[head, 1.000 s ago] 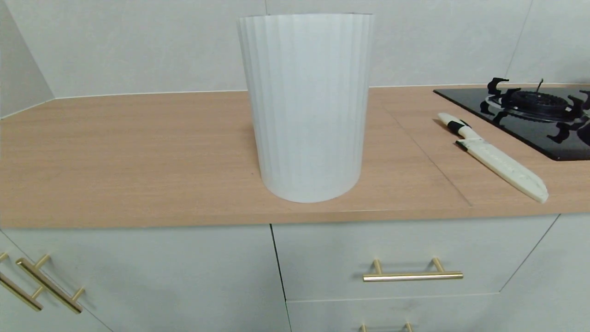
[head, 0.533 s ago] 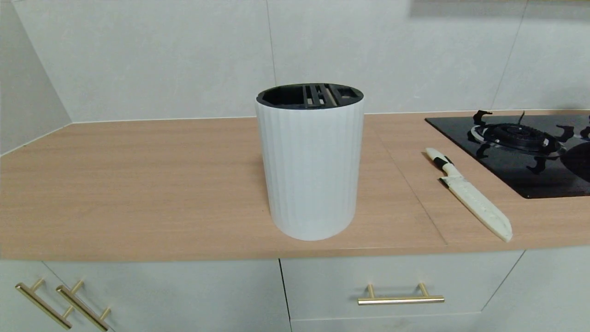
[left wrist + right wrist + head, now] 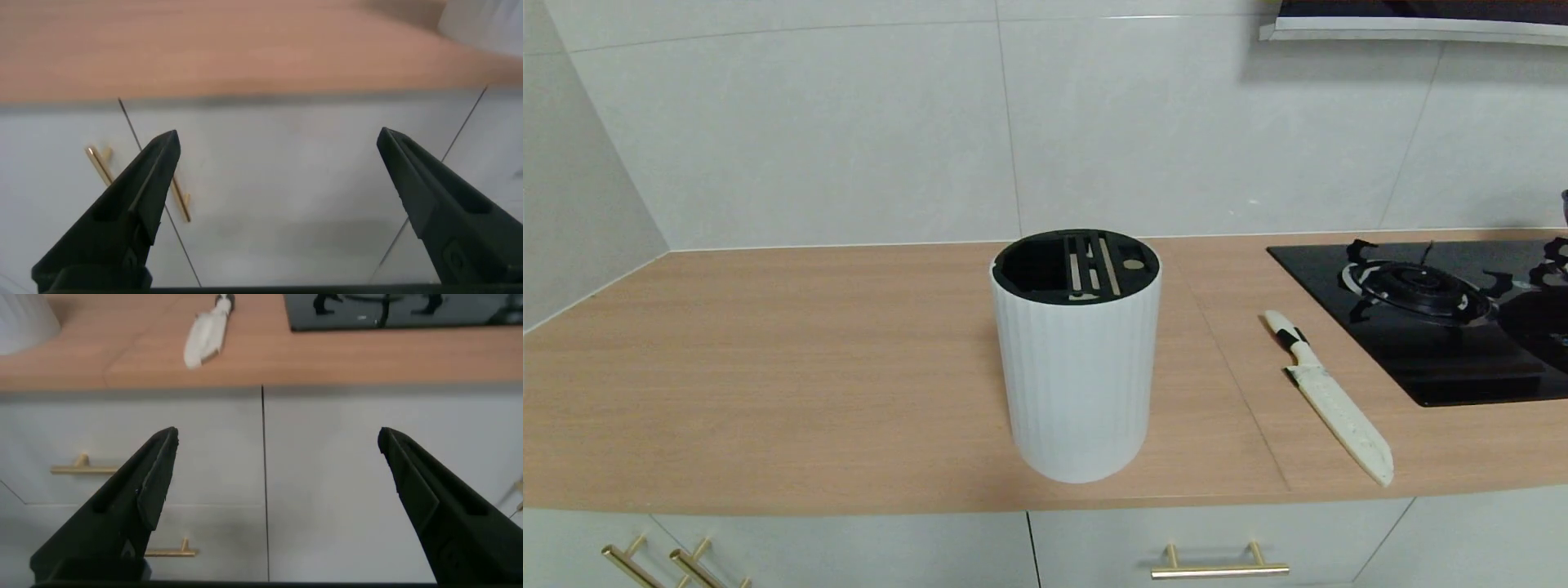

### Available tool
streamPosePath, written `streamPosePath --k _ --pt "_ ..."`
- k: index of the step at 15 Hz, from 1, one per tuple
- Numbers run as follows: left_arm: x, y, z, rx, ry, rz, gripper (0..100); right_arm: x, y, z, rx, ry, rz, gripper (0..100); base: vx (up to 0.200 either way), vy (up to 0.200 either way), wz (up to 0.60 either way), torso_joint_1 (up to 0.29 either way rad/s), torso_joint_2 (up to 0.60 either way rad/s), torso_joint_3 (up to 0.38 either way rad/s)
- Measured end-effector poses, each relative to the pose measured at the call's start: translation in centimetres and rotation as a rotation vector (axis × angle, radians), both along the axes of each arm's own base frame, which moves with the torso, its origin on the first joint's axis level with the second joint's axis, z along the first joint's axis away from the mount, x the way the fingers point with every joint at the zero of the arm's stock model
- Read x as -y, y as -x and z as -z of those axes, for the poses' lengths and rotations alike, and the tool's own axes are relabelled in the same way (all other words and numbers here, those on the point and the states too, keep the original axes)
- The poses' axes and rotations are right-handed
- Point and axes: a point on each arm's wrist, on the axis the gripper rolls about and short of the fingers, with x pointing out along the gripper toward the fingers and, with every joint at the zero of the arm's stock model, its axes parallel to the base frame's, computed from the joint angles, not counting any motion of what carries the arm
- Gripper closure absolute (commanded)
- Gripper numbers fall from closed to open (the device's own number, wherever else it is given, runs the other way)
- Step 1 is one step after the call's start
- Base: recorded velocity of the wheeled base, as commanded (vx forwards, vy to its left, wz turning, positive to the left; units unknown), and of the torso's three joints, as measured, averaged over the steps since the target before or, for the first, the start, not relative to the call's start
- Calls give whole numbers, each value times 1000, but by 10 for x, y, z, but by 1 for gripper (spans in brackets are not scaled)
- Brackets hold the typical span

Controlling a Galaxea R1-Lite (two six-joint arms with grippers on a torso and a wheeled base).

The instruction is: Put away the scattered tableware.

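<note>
Wide open and empty on both sides: left gripper (image 3: pixel 278 220) and right gripper (image 3: pixel 274 514), low before the cabinet fronts (image 3: pixel 343 457), under the counter (image 3: pixel 768 367) edge. Beyond the right one, on the counter: knife (image 3: pixel 1327 396), lying flat, handle far, tip near, right of the white holder (image 3: pixel 1076 359), left of the hob (image 3: pixel 1421 327), touching neither. Probably light and stiff, with a slick, sharp blade. Best taken by the handle, across its width, then lowered blade-first into a holder slot.
</note>
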Motion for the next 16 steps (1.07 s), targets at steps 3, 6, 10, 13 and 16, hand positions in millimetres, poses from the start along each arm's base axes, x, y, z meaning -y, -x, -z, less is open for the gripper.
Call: streamPosePath --k 3,6,10,13,16 --pt "0 0 0 0 0 0 0 0 0 0 0 0 0 0 0 0 0 233 -517 -297" --pt "0 0 0 -1 0 0 0 0 0 0 0 0 0 0 0 0 0 240 -540 -290" --pt "0 0 0 -1 0 0 0 0 0 0 0 0 0 0 0 0 0 266 -571 -305" --pt "0 0 0 -1 0 0 0 0 0 0 0 0 0 0 0 0 0 282 -598 -321" --pt "0 0 0 0 0 0 0 0 0 0 0 0 0 0 0 0 0 227 -463 -243"
